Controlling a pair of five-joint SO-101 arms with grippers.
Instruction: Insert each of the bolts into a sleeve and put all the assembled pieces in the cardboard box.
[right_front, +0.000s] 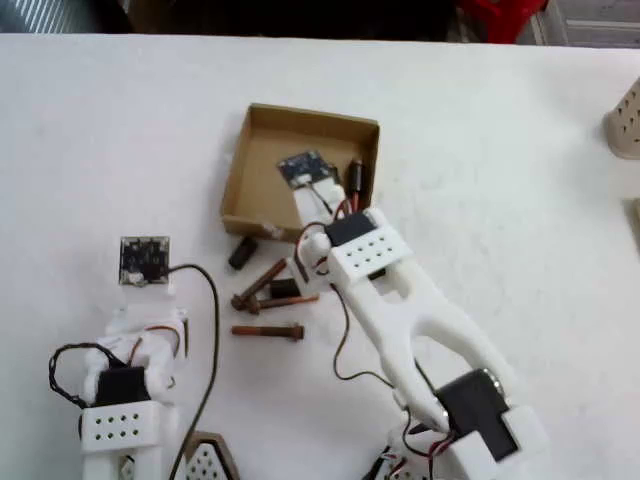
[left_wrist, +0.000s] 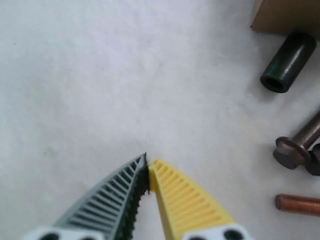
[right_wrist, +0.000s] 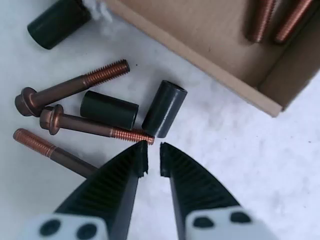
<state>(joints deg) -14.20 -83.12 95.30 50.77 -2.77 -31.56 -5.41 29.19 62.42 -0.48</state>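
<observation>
Right fingers slightly parted beside bolt; left fingers closed.

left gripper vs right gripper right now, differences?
Left gripper has one grey and one yellow finger; right gripper has two black ones. Left's tips touch; right's stand slightly apart. Left is over bare table; right is beside bolts and sleeves near the box. Both have toothed, tapering fingers.

The left arm and right arm are chunky white printed plastic with black servo blocks and a loose black cable. The left gripper has one grey ribbed finger and one yellow. The right gripper has both black.
</observation>
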